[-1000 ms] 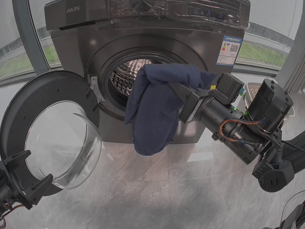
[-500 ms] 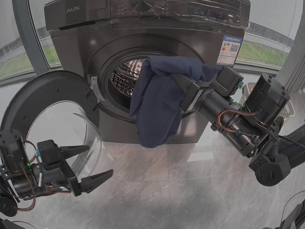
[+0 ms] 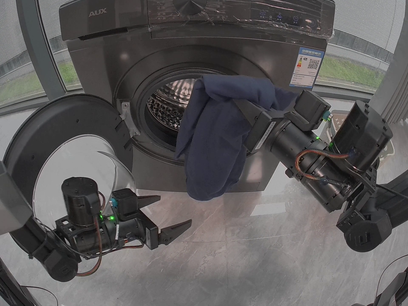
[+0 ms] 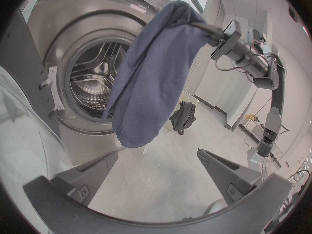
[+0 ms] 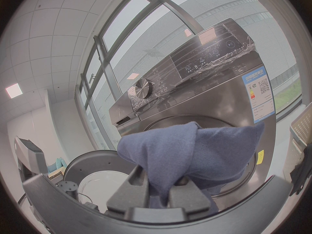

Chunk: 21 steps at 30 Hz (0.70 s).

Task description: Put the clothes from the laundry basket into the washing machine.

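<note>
The right gripper (image 5: 162, 179) is pinched tight on a fold of the navy garment (image 3: 212, 141), which it is holding almost still in front of the washing machine (image 3: 106, 60). The cloth hangs across the right of the opening, hem below the rim, none of it inside. The left gripper (image 3: 174, 211), jaws spread wide and empty, has swung in low by the open door (image 3: 51, 124), probably to help push the cloth in. The drum (image 3: 170, 103) shows bare metal; the laundry basket (image 4: 190, 98) has a dark piece (image 4: 183, 114) draped over its side
</note>
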Available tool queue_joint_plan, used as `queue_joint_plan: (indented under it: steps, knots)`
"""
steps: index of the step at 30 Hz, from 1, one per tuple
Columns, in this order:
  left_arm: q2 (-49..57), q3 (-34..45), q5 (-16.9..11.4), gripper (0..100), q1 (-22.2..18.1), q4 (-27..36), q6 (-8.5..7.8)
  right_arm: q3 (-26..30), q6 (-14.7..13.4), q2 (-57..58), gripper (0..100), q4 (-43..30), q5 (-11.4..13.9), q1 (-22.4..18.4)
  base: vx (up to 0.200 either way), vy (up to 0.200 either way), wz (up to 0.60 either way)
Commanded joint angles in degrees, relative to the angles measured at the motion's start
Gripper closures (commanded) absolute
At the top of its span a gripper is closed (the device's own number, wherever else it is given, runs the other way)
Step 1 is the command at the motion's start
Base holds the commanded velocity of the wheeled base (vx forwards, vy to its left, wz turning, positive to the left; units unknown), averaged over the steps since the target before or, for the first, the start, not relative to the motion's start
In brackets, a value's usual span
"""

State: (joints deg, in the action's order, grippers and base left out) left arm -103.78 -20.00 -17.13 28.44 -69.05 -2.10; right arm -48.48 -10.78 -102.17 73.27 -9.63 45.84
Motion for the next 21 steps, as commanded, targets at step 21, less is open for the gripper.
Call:
queue_joint_plan:
  steps: [21]
  knots:
    - [-20.5, -14.4, 0.2, 0, -2.2, -3.8, 6.4, 1.6, 0.4, 2.3, 100, 0.5, 0.3, 2.9, 0.0, 0.0, 0.0]
